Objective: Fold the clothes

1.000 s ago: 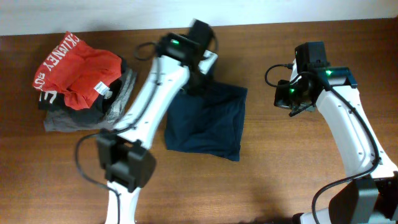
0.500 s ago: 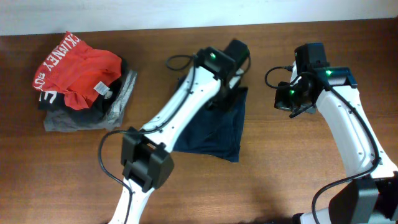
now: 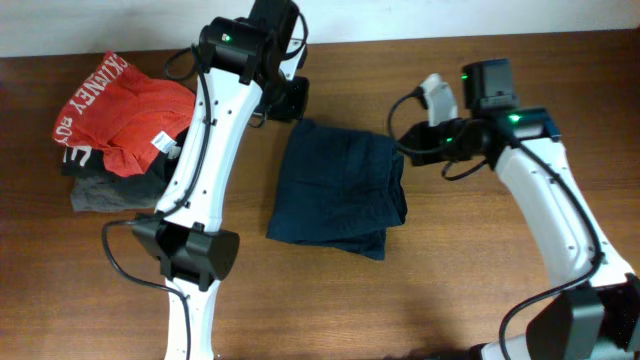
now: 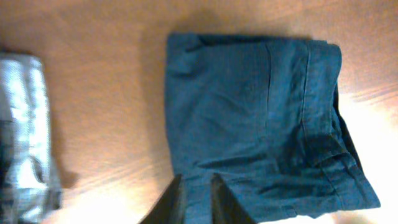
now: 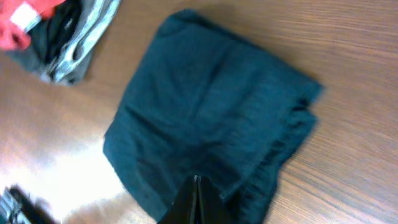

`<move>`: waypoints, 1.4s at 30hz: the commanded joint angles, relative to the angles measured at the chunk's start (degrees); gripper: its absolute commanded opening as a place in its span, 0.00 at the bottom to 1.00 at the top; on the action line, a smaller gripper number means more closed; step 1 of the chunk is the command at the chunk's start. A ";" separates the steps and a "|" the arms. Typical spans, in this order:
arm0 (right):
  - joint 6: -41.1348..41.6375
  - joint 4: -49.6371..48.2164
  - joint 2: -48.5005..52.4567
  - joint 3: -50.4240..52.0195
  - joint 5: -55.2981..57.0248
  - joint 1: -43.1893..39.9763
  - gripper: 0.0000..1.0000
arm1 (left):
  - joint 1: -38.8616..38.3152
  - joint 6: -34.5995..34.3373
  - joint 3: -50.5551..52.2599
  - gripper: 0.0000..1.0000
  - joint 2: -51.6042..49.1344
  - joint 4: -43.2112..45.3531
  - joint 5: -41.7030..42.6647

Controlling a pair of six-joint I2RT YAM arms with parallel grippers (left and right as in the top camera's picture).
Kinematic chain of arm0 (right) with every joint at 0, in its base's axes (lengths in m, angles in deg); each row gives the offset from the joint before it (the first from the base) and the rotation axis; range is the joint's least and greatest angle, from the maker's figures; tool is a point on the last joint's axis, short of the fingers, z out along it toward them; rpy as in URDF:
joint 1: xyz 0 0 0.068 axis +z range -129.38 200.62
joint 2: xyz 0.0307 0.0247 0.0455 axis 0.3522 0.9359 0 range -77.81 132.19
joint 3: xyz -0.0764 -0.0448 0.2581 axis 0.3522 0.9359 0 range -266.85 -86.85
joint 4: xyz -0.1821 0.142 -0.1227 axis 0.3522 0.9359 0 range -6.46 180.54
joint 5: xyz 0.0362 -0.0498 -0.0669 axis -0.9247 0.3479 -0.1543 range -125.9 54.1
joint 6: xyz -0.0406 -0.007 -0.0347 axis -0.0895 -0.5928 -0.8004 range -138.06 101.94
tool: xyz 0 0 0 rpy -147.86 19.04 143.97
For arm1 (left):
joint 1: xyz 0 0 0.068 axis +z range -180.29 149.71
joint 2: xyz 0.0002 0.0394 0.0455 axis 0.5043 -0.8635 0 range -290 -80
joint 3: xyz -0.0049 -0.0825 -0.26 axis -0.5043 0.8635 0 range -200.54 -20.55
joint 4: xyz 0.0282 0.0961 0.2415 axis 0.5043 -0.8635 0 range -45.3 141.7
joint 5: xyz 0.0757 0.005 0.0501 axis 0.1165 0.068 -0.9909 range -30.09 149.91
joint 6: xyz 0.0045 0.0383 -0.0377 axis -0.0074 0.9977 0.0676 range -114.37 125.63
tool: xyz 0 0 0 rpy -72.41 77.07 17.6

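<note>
The clothes (image 3: 338, 188) are laid folded, edges ringed by tabletop (image 3: 450, 290); the left gripper (image 4: 198, 182) is held slightly parted, the right gripper (image 5: 196, 184) closed tight, both empty.

The left arm (image 3: 212, 140) and the right arm (image 3: 548, 205) are built of white, rounded links joined by black housings. A small green light (image 3: 228, 38) is lit on a black joint of each. Thin black cables (image 3: 118, 262) are looped beside the black base blocks (image 3: 195, 258). Dark, tapered fingers are carried by the left gripper (image 4: 198, 202) and the right gripper (image 5: 196, 202).
</note>
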 commanded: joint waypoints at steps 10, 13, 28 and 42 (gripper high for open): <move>5.70 11.45 23.08 1.86 12.35 5.84 0.04 | 0.37 2.71 32.00 0.24 -1.42 13.79 15.65; 7.82 12.68 25.40 1.86 14.60 5.22 0.04 | 0.52 2.73 36.11 0.25 -1.42 17.29 15.06; 3.37 8.68 2.75 1.68 14.47 4.96 0.04 | 0.35 3.34 39.04 0.16 -4.33 34.60 10.03; 3.34 -17.46 16.28 1.81 9.38 4.96 0.04 | 0.42 0.15 32.87 0.44 -4.46 23.39 10.73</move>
